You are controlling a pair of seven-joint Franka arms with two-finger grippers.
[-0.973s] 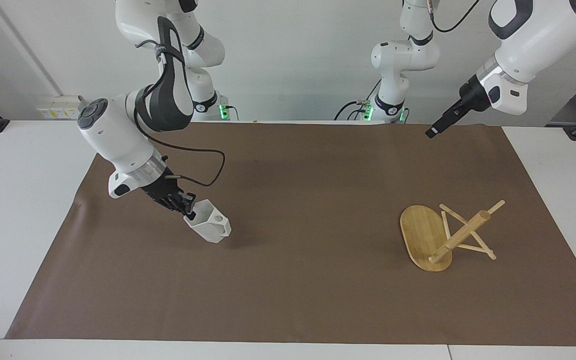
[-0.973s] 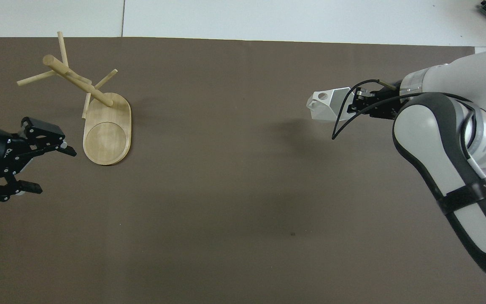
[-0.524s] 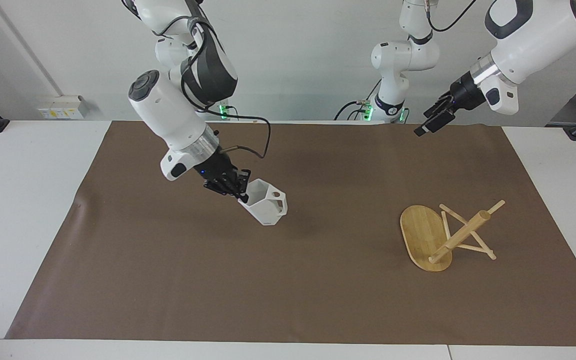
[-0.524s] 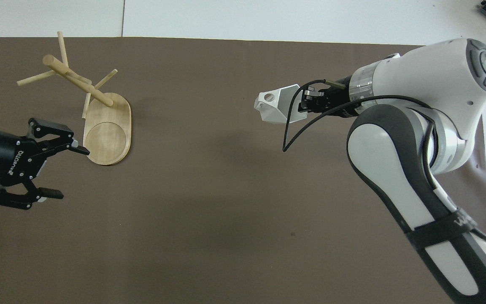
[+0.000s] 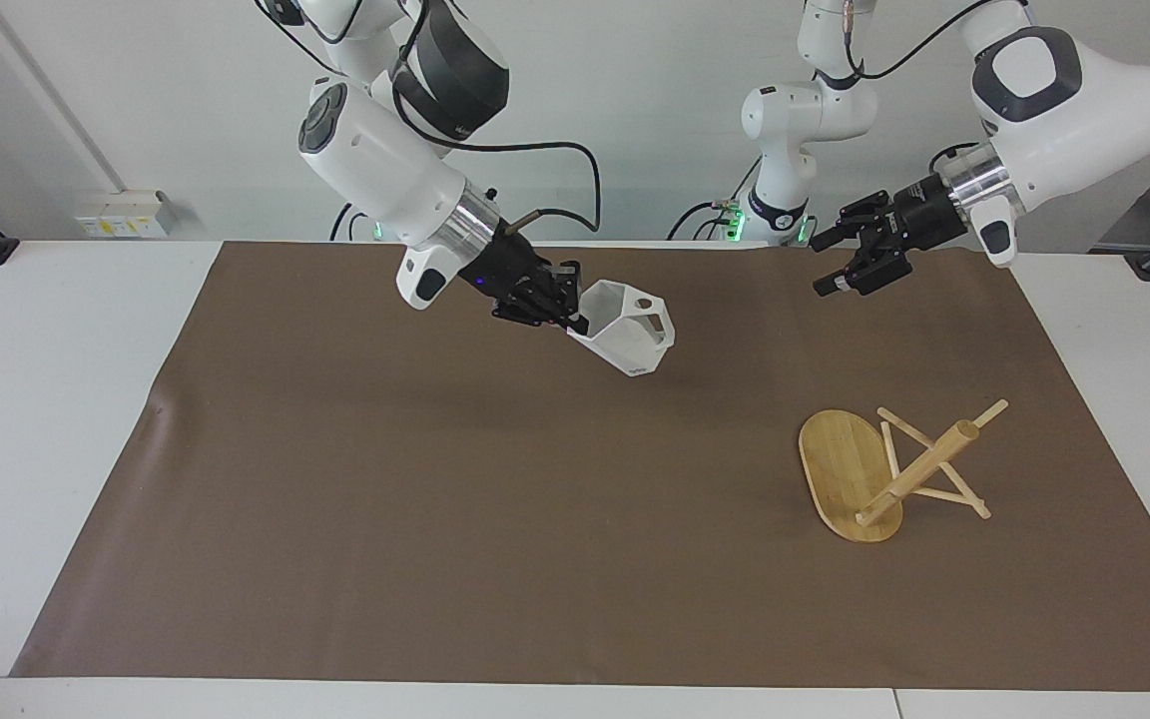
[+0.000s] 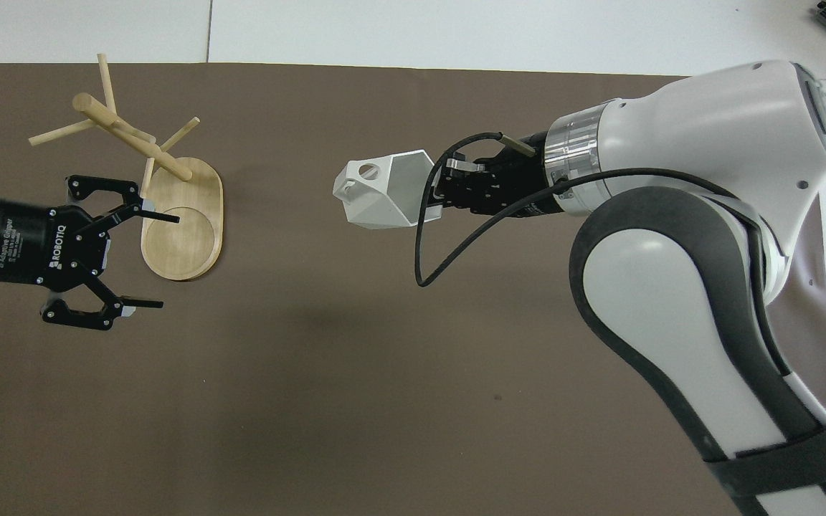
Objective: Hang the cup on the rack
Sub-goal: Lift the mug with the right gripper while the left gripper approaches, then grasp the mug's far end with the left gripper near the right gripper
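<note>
Carrying cup (image 5: 627, 329) clamped in right gripper (image 5: 563, 308) | rack (image 5: 892, 469) toward left arm's end | left gripper (image 5: 843, 257) open, empty

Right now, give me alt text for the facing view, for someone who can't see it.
The right hand, shut on the rim of a white faceted cup, carries it in the air above a brown mat. The left hand hangs open over the mat's edge nearest the robots; a bamboo rack stands upright toward the left arm's end.
</note>
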